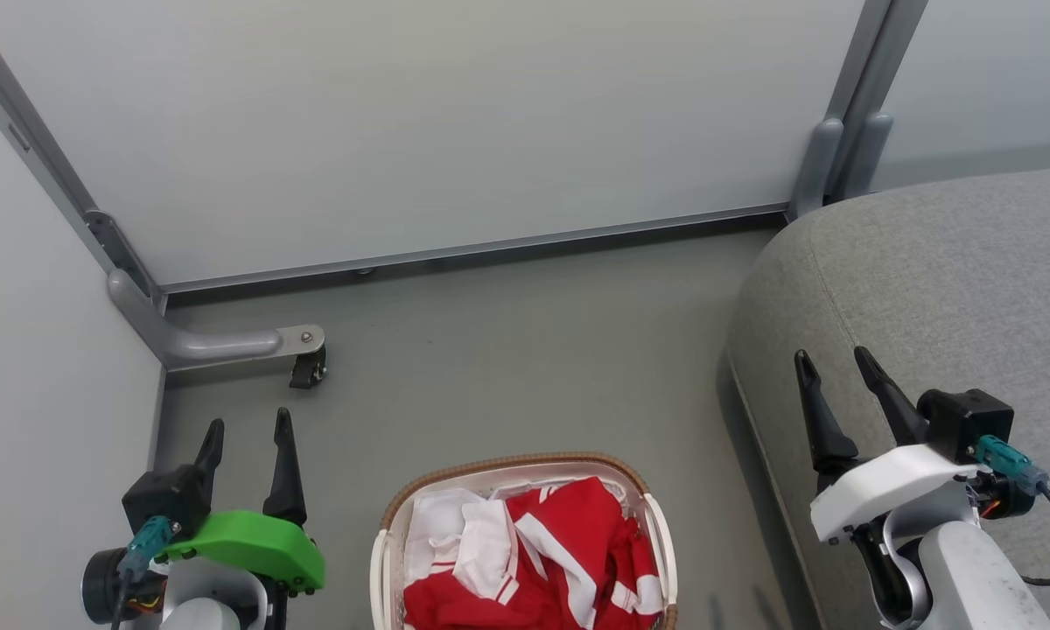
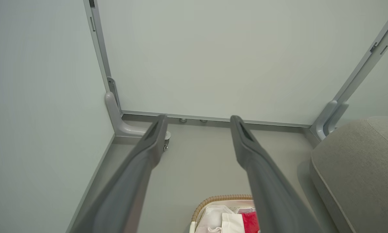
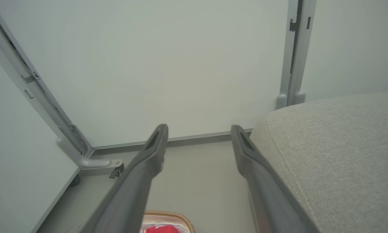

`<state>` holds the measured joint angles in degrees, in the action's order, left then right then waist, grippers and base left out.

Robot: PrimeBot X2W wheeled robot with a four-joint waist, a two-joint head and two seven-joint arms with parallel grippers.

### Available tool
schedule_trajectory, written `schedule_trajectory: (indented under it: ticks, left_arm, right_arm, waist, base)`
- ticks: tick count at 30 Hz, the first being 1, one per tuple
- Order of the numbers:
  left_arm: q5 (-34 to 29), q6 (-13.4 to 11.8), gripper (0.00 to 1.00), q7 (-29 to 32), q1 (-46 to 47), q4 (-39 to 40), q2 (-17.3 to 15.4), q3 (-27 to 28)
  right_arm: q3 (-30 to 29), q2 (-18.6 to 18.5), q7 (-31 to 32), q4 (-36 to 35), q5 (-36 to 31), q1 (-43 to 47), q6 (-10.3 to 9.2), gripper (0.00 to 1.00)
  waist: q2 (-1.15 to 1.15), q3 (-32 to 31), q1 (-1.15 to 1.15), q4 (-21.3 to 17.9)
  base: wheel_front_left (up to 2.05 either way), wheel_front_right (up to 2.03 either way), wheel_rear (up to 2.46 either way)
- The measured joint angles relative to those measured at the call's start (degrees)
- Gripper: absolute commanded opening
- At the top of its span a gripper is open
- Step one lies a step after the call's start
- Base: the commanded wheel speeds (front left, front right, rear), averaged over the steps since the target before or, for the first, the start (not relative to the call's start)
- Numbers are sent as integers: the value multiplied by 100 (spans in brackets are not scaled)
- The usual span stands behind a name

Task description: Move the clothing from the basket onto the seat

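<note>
Red, white-striped jersey clothing (image 1: 569,542) is lying in the white, brown-rimmed basket (image 1: 507,461) between the left gripper (image 1: 248,424), seemingly nearer, and the right gripper (image 1: 833,359) over the grey fabric seat (image 1: 927,289); both pairs of fingers are gaping wide, empty.

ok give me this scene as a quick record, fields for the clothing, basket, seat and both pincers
clothing: red with white stripes, heaped in the basket
basket: on the floor, between the two pincers in the head view
seat: grey, to the right of the basket
left pincer: open, holding nothing, left of the basket
right pincer: open, holding nothing, by the seat's left edge
task state: not yet started, clothing in the basket
</note>
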<state>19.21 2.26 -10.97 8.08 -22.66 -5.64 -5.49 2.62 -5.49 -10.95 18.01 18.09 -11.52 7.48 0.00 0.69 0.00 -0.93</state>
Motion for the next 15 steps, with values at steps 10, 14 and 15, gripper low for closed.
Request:
schedule_trajectory:
  ticks: [10, 14, 15]
  left_arm:
    - [-366, 51, 100, -122, -106, -93, 111, 133]
    - [-532, 135, 100, -169, -119, -147, 160, 133]
    - [-577, 158, 100, -179, -100, -154, 176, 126]
  right_arm:
    - [7, 53, -120, 179, -447, 29, 0, 100]
    - [27, 66, -171, 185, -612, 21, 0, 100]
    - [35, 69, -174, 172, -637, -4, 0, 100]
  waist:
    - [0, 84, 0, -88]
    - [0, 225, 0, -126]
    - [0, 288, 0, -135]
  base:
    - [0, 0, 0]
    - [0, 0, 0]
    - [0, 0, 0]
